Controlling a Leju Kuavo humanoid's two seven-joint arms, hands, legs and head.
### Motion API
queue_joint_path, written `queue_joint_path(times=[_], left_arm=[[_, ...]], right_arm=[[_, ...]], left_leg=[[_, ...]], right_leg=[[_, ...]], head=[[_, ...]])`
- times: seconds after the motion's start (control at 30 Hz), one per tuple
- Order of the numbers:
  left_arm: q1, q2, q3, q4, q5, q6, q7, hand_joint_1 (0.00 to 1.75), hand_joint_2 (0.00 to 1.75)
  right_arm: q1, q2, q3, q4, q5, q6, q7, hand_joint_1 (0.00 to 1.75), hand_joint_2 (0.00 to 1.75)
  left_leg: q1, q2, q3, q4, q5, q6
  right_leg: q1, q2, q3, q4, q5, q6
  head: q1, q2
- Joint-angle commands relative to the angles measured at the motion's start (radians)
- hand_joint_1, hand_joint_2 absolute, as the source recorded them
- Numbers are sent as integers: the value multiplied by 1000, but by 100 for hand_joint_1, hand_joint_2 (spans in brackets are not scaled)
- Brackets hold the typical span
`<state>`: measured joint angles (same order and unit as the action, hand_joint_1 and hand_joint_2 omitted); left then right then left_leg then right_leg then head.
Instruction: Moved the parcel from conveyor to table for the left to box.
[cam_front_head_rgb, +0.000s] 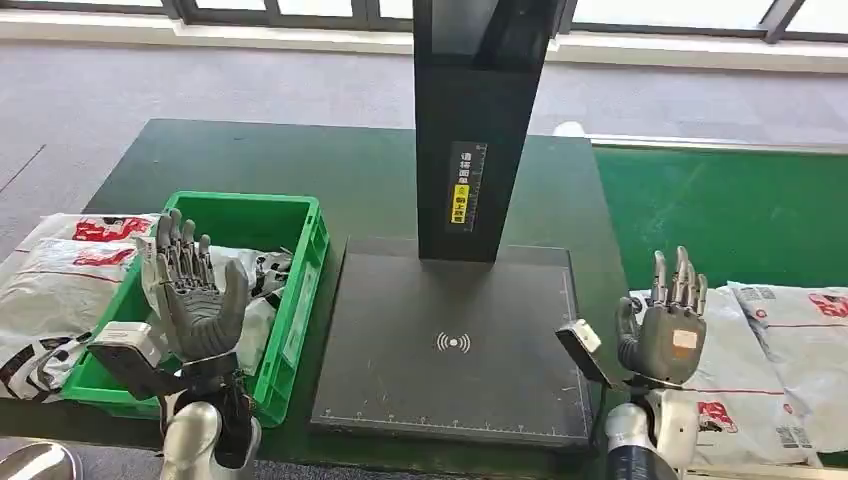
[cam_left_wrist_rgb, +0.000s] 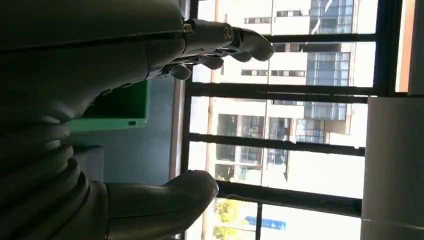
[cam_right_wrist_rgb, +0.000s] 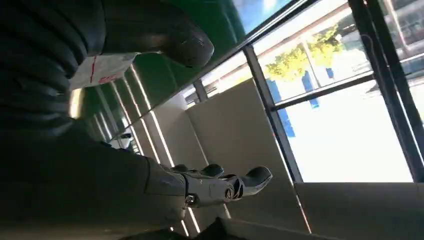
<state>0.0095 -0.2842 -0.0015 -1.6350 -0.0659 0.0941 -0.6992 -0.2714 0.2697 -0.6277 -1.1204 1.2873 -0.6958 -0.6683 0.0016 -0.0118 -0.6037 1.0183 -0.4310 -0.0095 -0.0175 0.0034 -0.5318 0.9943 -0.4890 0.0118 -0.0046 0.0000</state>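
Two white plastic mail parcels with red print (cam_front_head_rgb: 60, 270) lie at the far left beside the green plastic crate (cam_front_head_rgb: 300, 270), which holds more parcels. Over the crate's near end the left hand (cam_front_head_rgb: 195, 300) is raised, fingers spread wide, holding nothing. A flat dark scanner platform (cam_front_head_rgb: 450, 340) sits mid-table. The right hand (cam_front_head_rgb: 665, 320) is likewise raised and empty above white parcels on the green conveyor (cam_front_head_rgb: 730, 210).

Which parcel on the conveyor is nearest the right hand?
The left parcel of the two on the conveyor: it lies right behind the right hand; the other parcel sits farther right.
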Motion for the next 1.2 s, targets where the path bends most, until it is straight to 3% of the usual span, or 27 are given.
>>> queue_joint_path(times=[0.03, 0.27, 0.4, 0.57, 0.6, 0.77, 0.8, 0.83, 1.2], left_arm=[[6, -29, -36, 87, 27, -130, 1, 0, 175], [-5, -36, -34, 104, 8, -164, 1, 0, 175], [-7, -35, -30, 102, 7, -177, 1, 0, 175], [-4, -39, -20, 97, 5, -180, 1, 0, 175], [-3, -37, -21, 98, 6, -181, 2, 0, 175], [3, -46, -4, 90, -7, -192, 1, 0, 175], [3, -46, -4, 89, -7, -194, 1, 0, 175], [1, -46, -3, 87, -7, -195, 1, 0, 175], [1, -45, -1, 82, -9, -196, 2, 0, 175]], right_arm=[[-119, 11, -315, 22, 228, -2, 163, 0, 175], [-82, -49, -212, 50, 272, -2, 377, 0, 175], [-70, -170, -23, 262, 279, -2, 680, 0, 175], [-83, -210, 6, 375, 283, -2, 780, 0, 175], [-48, -234, 89, 372, 215, -1, 824, 0, 175], [-134, -257, -21, 589, 255, -2, 819, 0, 175], [-173, -279, -52, 714, 236, -2, 810, 0, 175], [-187, -301, -45, 785, 278, 27, 889, 0, 175], [-197, -305, -62, 817, 265, 59, 889, 0, 175]], left_leg=[[-1, 0, 2, -2, 0, 0], [-1, 1, 3, -3, 0, 0], [0, 1, 2, -2, 0, 0], [0, 2, 2, -1, -1, 0], [0, 3, 3, -3, 0, 0], [0, 1, 2, -1, 0, 0], [0, 2, 3, -2, 0, 0], [0, 2, 4, -3, 0, 0], [0, 1, 2, -1, -1, 0]], right_leg=[[-1, -1, 2, -2, 0, -1], [0, 0, 3, -3, 0, -1], [0, 0, 2, -3, 0, -1], [1, 2, 2, -2, 1, 0], [0, 2, 3, -4, 1, 0], [0, 1, 2, -2, 0, 0], [1, 1, 3, -3, 1, -1], [1, 1, 4, -4, 1, -1], [1, 1, 2, -2, 0, 0]], head=[[0, 0], [0, 0], [0, 0], [0, 0], [0, 0], [0, 0], [0, 0], [0, 0], [0, 0]])
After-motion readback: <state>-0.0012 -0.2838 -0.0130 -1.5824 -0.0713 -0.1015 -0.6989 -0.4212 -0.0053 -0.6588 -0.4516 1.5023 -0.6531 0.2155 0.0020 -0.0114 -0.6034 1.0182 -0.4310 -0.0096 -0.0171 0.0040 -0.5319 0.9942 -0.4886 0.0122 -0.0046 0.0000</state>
